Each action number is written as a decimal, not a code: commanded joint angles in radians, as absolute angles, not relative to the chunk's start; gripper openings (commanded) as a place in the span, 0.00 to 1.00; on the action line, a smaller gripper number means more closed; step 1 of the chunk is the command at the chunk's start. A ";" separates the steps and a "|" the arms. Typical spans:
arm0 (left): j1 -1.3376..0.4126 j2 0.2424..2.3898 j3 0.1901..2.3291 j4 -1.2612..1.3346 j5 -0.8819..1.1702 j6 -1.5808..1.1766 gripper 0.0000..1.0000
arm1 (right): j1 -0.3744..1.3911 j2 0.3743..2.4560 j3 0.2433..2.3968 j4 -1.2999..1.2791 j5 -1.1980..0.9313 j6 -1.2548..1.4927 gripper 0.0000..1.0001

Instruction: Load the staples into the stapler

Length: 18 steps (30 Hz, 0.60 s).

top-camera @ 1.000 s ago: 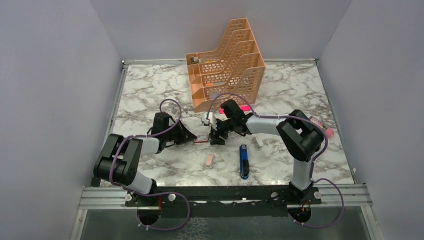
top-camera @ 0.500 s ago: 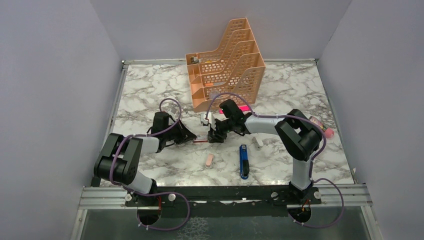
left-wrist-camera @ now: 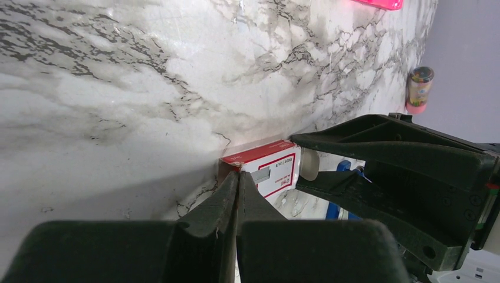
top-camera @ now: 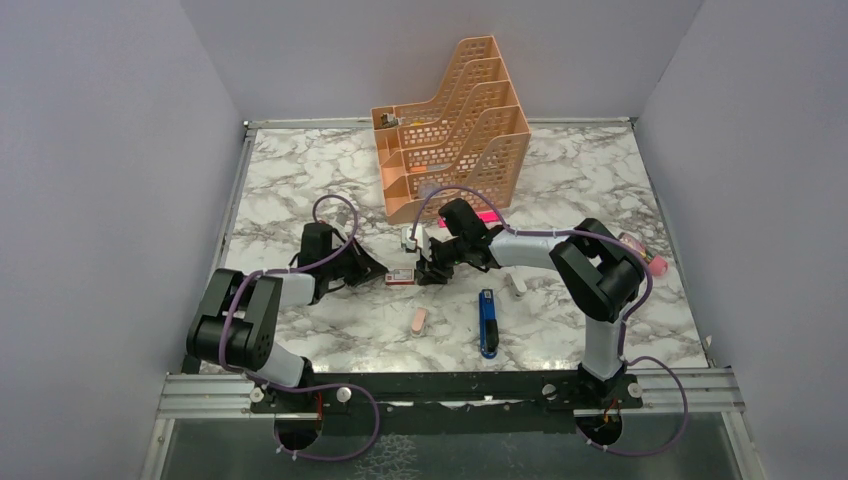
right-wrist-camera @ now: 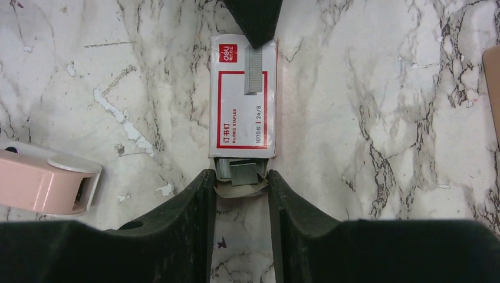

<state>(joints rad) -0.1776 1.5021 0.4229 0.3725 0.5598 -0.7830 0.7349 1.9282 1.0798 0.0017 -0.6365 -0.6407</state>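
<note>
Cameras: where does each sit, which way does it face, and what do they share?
Top external: high behind the bases, looking down on the marble table; both arms show, left gripper and right gripper meeting at the staple box.
Left wrist: low over the table, looking along its shut fingers at the box's end.
Right wrist: straight down; its fingers flank the inner tray.
Shared: all three show the staple box.
</note>
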 commanded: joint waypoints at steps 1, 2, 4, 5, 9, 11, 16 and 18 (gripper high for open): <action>-0.163 1.464 0.425 0.380 0.537 -0.752 0.00 | 0.739 1.923 1.073 -0.008 -0.568 -0.674 0.35; -0.163 1.461 0.425 0.380 0.537 -0.752 0.00 | 0.739 1.922 1.071 -0.009 -0.564 -0.675 0.36; -0.161 1.458 0.425 0.380 0.538 -0.751 0.00 | 0.739 1.921 1.072 -0.009 -0.560 -0.676 0.36; -0.161 1.456 0.423 0.379 0.540 -0.752 0.00 | 0.739 1.920 1.071 -0.009 -0.560 -0.675 0.35; -0.161 1.449 0.416 0.379 0.544 -0.754 0.00 | 0.740 1.917 1.071 -0.008 -0.556 -0.673 0.36; -0.161 1.452 0.412 0.379 0.563 -0.758 0.01 | 0.739 1.917 1.074 -0.008 -0.555 -0.671 0.38; -0.164 1.478 0.404 0.378 0.585 -0.760 0.20 | 0.739 1.917 1.077 -0.009 -0.554 -0.667 0.41; -0.167 1.493 0.410 0.377 0.593 -0.760 0.20 | 0.739 1.918 1.078 -0.009 -0.557 -0.665 0.41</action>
<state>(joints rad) -0.1658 1.4734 0.4168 0.3641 0.5587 -0.7731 0.7380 1.9255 1.0798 0.0017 -0.6136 -0.6479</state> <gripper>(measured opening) 0.197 0.414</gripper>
